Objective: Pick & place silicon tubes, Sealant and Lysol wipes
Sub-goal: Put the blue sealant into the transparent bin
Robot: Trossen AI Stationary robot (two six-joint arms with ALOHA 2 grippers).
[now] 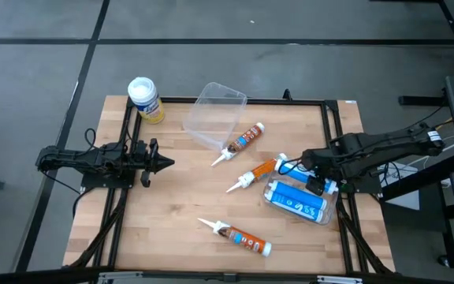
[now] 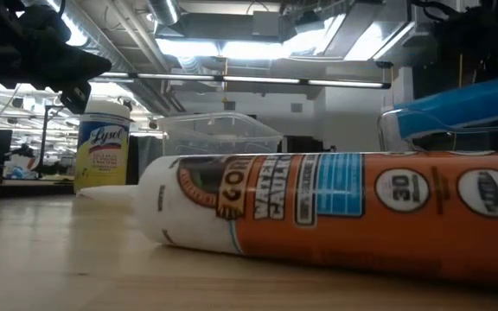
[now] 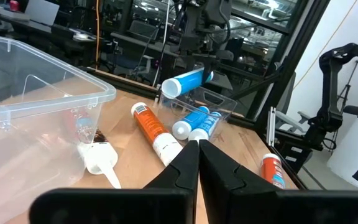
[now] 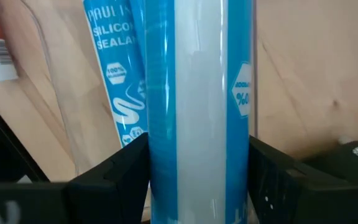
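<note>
Claw work first: our right claw (image 4: 197,180) grips a blue sealant tube (image 4: 197,93) between its fingers (image 4: 120,171), just above a clear tray (image 1: 331,214) holding more blue tubes (image 1: 296,201). Beside it lie two orange tubes (image 1: 260,171) on the tabletop (image 1: 172,229), near a clear bin (image 1: 213,113). Our left claw (image 1: 164,164) hovers well apart, shut and empty. Beyond it, at the far corner, stands the Lysol wipes (image 1: 145,99).
</note>
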